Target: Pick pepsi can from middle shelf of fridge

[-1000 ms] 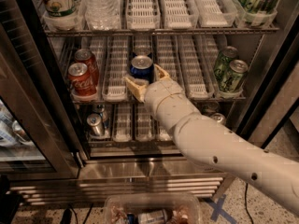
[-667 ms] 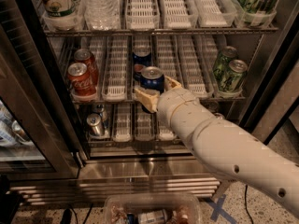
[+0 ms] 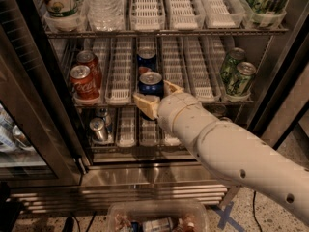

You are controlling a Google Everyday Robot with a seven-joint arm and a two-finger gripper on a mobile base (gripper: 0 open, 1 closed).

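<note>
My gripper (image 3: 155, 94) is shut on a dark blue pepsi can (image 3: 151, 84) with a silver top, held in front of the middle shelf (image 3: 120, 81) of the fridge (image 3: 145, 170). One tan finger (image 3: 146, 105) is at the can's left, the other at its right. A second pepsi can (image 3: 147, 59) stands farther back in the same white lane. My white arm reaches in from the lower right.
Two red Coca-Cola cans (image 3: 83, 80) stand at the shelf's left, two green cans (image 3: 237, 74) at its right. Silver cans (image 3: 98, 128) sit on the lower shelf. Empty white lanes fill most of the top shelf. A plastic bin (image 3: 157, 217) lies on the floor below.
The gripper has drawn the front pepsi can outward and down from the shelf lane, uncovering the second pepsi can behind it.
</note>
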